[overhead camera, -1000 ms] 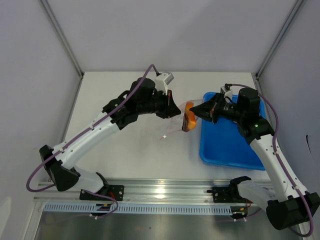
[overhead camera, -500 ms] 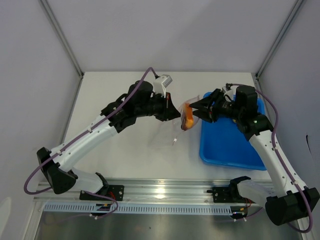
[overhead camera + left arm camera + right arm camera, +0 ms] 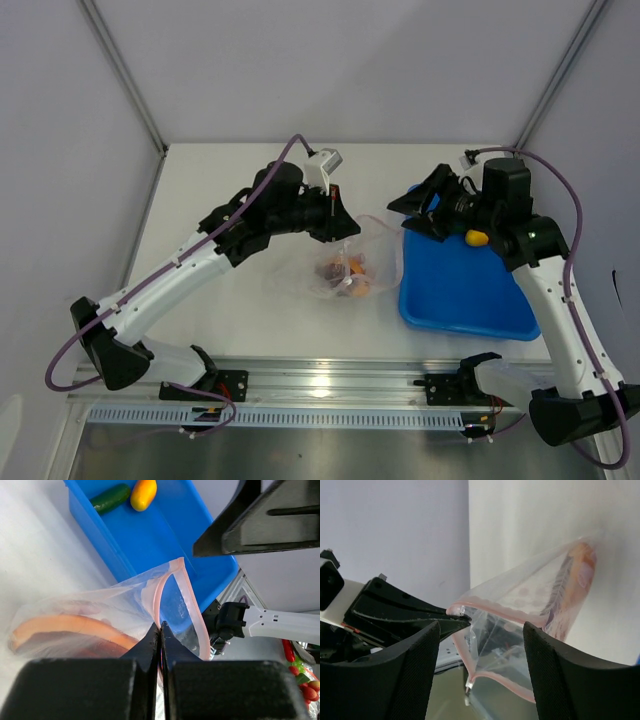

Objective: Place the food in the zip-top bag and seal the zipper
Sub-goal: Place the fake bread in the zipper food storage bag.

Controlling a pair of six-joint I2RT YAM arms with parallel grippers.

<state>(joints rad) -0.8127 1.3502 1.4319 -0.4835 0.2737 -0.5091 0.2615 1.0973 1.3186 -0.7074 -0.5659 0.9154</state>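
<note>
The clear zip-top bag (image 3: 358, 262) hangs open beside the blue tray, its mouth toward my right gripper. My left gripper (image 3: 344, 228) (image 3: 160, 625) is shut on the bag's pink zipper (image 3: 192, 615) edge and holds it up. A red-brown piece of food (image 3: 350, 268) (image 3: 65, 630) lies inside the bag. My right gripper (image 3: 400, 217) (image 3: 481, 625) stands open and empty just right of the bag's mouth (image 3: 512, 645). The dark-green cucumber (image 3: 110, 497) and the yellow-orange piece (image 3: 143, 492) (image 3: 478, 238) lie in the tray.
The blue tray (image 3: 460, 290) (image 3: 165, 535) sits on the white table at the right, touching or nearly touching the bag. Vertical frame posts (image 3: 125, 75) stand at the table's back corners. A metal rail (image 3: 320, 385) runs along the near edge.
My right gripper opened, let the red-brown piece drop into the bag, and pulled back to the right. The bag sagged lower with the food in it. The left gripper kept its hold.
</note>
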